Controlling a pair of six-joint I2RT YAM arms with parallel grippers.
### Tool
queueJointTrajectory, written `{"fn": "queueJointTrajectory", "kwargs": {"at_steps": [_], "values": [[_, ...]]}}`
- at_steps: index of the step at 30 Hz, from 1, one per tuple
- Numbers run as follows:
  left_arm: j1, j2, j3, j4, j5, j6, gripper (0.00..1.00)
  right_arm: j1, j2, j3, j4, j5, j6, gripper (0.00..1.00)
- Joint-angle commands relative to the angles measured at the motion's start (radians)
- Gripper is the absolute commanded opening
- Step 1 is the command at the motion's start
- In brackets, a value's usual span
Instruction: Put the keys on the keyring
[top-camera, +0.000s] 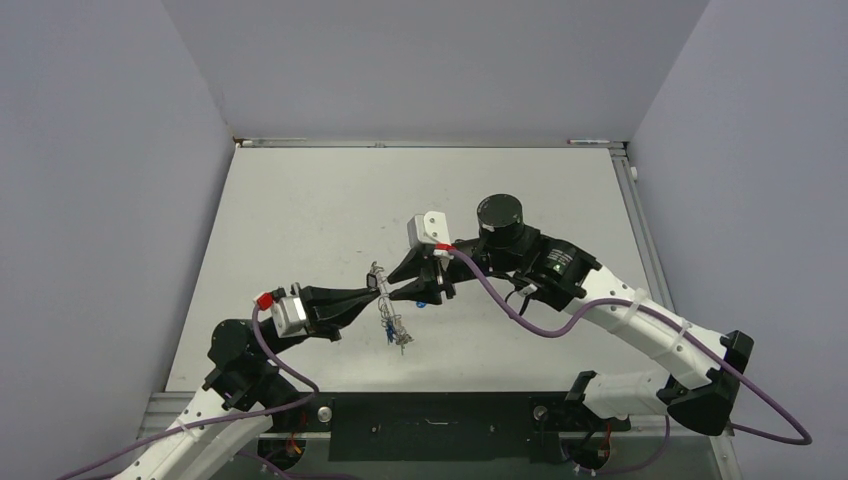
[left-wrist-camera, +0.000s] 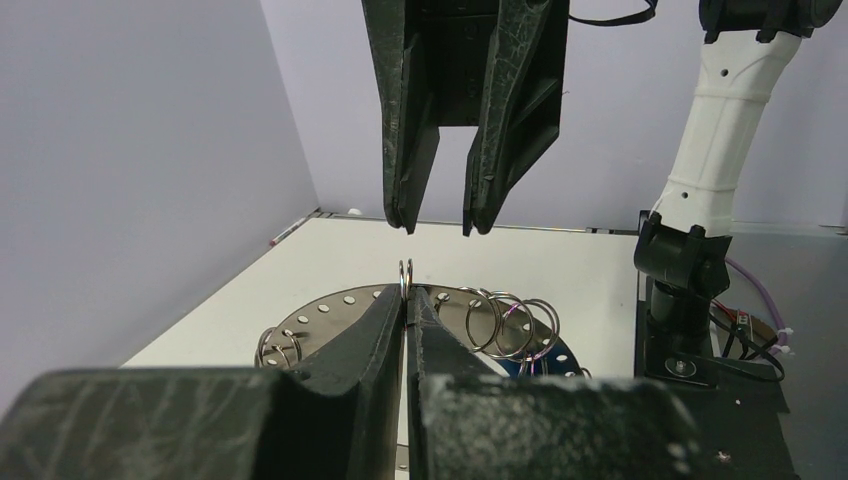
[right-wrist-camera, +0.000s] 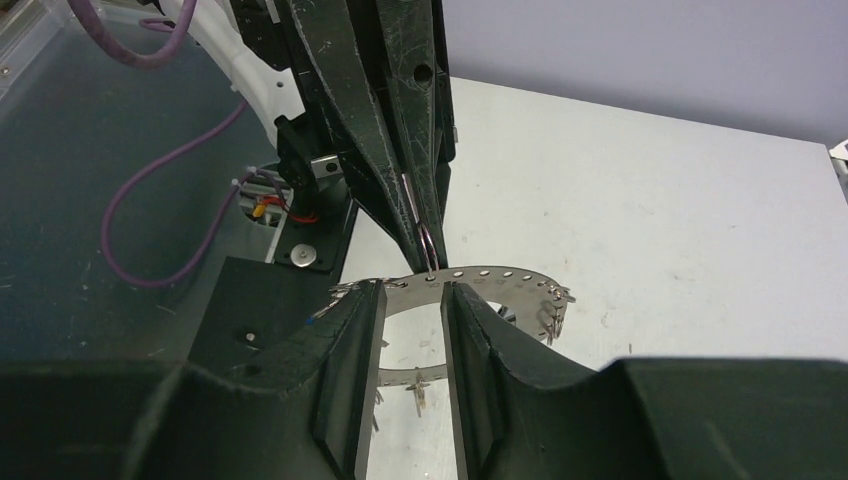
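Left hand (left-wrist-camera: 406, 298) pinches a loop (left-wrist-camera: 405, 268) on the keyring (right-wrist-camera: 500, 275), and the right hand (right-wrist-camera: 415, 290) lines up opposite.
Over mid-worktop (top-camera: 300, 200), a touch toward the near edge, the left hand's clenched on that little wire loop. The ring hangs clear with the keys (top-camera: 398, 335) dangling below, steadied for its partner, I'd say. Beyond it, the right hand's jaws stand apart, nothing between them. The top view gives the ring edge-on only; the wrist views reveal its holes and the pinch.
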Motion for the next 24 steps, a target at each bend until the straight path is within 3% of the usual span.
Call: {"fn": "queueJointTrajectory", "kwargs": {"at_steps": [1, 24], "values": [[0.004, -0.012, 0.014, 0.084, 0.019, -0.002, 0.00, -0.007, 0.016, 0.048, 0.044, -0.067, -0.010, 0.29], [0.005, -0.019, 0.010, 0.090, 0.034, -0.004, 0.00, -0.007, 0.105, 0.104, 0.001, -0.120, -0.033, 0.25]]}}
